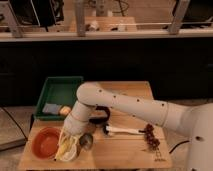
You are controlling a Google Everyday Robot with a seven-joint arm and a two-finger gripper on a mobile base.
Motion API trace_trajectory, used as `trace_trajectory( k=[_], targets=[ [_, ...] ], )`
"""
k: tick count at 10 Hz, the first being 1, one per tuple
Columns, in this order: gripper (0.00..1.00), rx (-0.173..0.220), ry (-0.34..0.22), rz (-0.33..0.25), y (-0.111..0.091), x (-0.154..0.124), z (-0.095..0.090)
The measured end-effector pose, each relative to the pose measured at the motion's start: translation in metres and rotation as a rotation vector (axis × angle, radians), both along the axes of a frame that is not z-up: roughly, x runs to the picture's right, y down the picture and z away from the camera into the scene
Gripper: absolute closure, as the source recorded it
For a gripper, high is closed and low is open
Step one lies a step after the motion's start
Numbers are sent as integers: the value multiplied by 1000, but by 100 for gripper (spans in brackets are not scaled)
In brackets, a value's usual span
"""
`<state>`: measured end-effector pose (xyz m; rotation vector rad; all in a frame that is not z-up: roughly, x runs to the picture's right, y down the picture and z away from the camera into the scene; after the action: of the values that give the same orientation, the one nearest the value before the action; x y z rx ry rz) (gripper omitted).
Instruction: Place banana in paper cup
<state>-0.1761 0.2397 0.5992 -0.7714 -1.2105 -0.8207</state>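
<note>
The yellow banana hangs from the end of my white arm, and its lower end sticks out past the left edge of the pale paper cup at the table's front left. My gripper is right above the cup, shut on the banana's upper part, and its fingers show below my wrist. The cup stands between the orange bowl and a small grey metal cup.
A green tray at the back left holds a blue sponge and a round yellow fruit. A white utensil and a bunch of dark grapes lie to the right on the wooden table.
</note>
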Motion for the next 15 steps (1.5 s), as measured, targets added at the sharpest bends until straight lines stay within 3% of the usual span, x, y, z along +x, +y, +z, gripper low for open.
trace_trajectory(
  k=[2, 5, 10, 15],
  targets=[
    [100, -31, -40, -11, 2, -11, -7],
    [100, -129, -78, -12, 5, -17, -10],
    [100, -266, -79, -15, 19, -24, -9],
    [100, -337, -98, -14, 29, -30, -13]
  ],
)
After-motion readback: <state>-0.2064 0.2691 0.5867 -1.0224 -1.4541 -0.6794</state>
